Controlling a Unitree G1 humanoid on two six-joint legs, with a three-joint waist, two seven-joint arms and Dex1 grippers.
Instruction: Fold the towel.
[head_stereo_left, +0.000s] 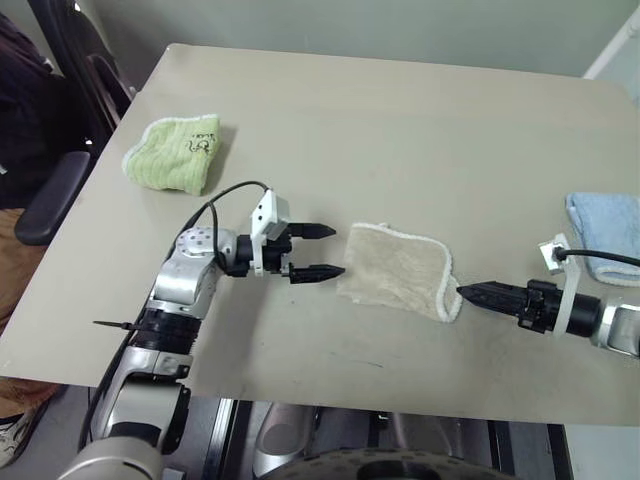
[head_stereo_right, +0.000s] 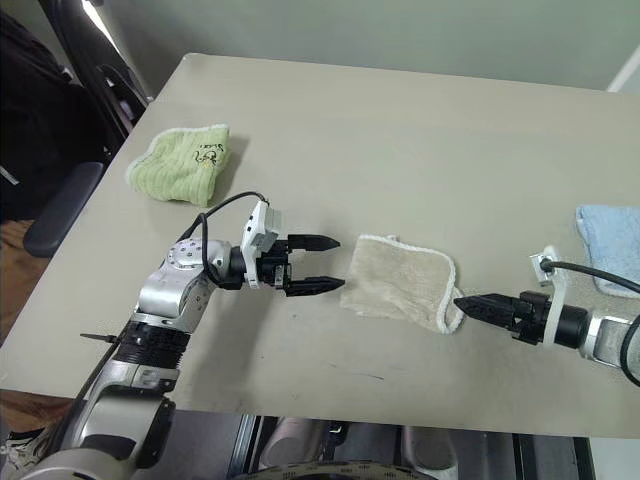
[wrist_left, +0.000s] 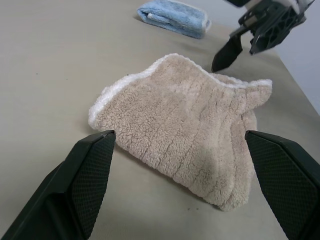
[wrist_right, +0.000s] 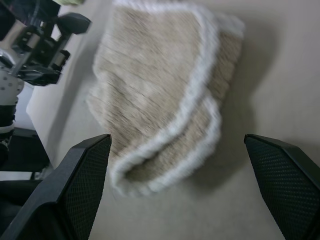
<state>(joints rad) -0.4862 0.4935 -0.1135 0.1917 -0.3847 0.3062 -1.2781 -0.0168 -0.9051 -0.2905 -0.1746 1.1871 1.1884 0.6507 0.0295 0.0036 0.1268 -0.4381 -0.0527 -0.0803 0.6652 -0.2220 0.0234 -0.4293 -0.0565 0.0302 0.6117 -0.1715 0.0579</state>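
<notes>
Left eye view gives you the towel (head_stereo_left: 397, 268) lying near the front middle of the table (head_stereo_left: 400, 120), already doubled into a compact, slightly skewed rectangle. You can judge the fold as essentially made: layers are stacked, and the white edging curves round the side nearer your right gripper (head_stereo_left: 470, 293), where two rims lie one over the other. What may be left is tidying, since the corners do not line up squarely and one end bulges a little; otherwise you only need to clear the arms away.

The cloth itself looks thick and fluffy, beige terry with ribbed rows, soft enough to hold its shape where it lies.

Your left gripper (head_stereo_left: 322, 251) sits just beside the towel's left edge, jaws spread wide and holding nothing. The right gripper's tips come close to the edged end without visibly gripping it, and its wrist view shows the jaws spread wide too.

Further out, a green towel (head_stereo_left: 176, 151) rests at the far left and a blue towel (head_stereo_left: 606, 232) at the right edge, both well apart from your work
</notes>
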